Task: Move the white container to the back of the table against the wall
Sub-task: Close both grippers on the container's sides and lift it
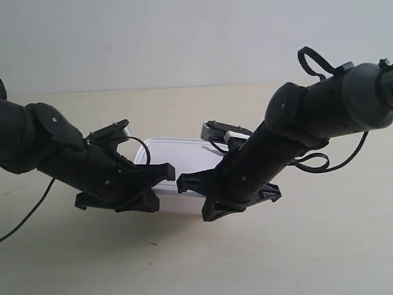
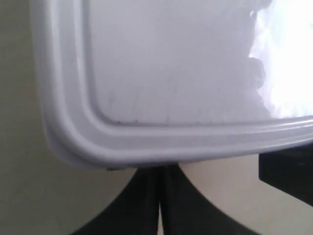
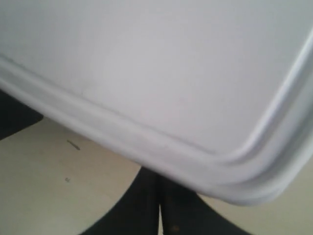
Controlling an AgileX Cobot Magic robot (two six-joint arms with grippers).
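Exterior view: the white container (image 1: 178,157) sits on the bench (image 1: 319,246), well apart from the wall (image 1: 184,37), with both arms at its near side. Left wrist view: our left pincer (image 2: 159,200) is pinched narrow, empty. Right wrist view: the right pincer (image 3: 159,205) likewise. We should push evenly, lest it twist.

Plain light grey-white wall (image 1: 184,37) behind, broad pale beige wood-grain table (image 1: 344,246) meeting it, tiny dark speck (image 1: 153,244)

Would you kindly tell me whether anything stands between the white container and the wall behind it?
Nothing visible does. In the exterior view the table behind the white container is bare up to the wall. The left gripper and right gripper, both shut, sit at the container's near edge, not behind it.
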